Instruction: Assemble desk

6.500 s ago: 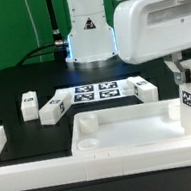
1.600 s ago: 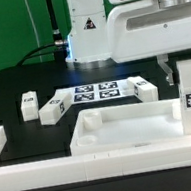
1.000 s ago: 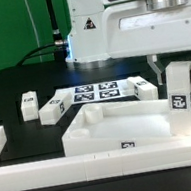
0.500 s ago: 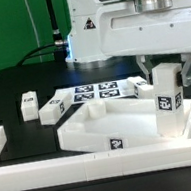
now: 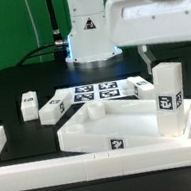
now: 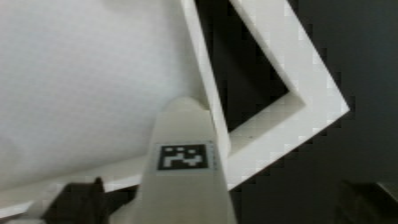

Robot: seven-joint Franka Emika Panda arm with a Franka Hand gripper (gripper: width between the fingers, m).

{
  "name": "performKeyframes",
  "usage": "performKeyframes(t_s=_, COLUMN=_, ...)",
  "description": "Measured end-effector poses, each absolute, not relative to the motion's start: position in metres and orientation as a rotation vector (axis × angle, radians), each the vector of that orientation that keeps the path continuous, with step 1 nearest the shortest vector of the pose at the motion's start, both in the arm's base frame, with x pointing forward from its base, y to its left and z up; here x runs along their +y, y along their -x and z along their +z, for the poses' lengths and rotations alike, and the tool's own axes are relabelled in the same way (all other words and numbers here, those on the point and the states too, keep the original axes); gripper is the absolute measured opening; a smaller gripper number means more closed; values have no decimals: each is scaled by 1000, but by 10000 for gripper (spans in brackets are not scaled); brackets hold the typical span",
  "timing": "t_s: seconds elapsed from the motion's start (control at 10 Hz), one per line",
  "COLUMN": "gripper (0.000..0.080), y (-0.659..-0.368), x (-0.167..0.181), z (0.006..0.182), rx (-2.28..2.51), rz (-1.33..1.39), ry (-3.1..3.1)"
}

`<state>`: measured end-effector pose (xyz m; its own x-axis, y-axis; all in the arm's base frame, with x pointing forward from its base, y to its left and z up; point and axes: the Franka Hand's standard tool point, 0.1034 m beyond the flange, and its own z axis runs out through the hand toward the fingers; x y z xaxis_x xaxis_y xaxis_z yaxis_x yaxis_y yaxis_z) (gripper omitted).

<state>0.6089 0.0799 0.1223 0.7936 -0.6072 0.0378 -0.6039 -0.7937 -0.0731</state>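
One white tabletop point(image 5: 86, 141), four white marker-tagged legs point(image 5: 167, 99), one marker board point(image 5: 93, 91), one robot arm point(image 5: 87, 29).

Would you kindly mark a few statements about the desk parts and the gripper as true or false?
1. One leg stands upright at a corner of the tabletop. True.
2. The gripper is shut on that leg. False: its jaws are open, with a gap to the leg on each side.
3. Three loose legs lie on the table beyond the tabletop. True.
4. The marker board lies inside the tabletop. False: it lies flat on the table behind the tabletop, between the loose legs.
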Motion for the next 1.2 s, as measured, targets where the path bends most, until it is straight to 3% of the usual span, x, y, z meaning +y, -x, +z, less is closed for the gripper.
performKeyframes(t_s=0.2, gripper=648, y=-595, x=79, z=118, rx=976, rz=-76, ry=2930)
performKeyframes(t_s=0.9, gripper=649, y=-595, x=79, z=116, rx=972, rz=-74, ry=2932)
performKeyframes(t_s=1.2, gripper=649, y=-577, x=80, z=117, rx=574, rz=-36, ry=3045)
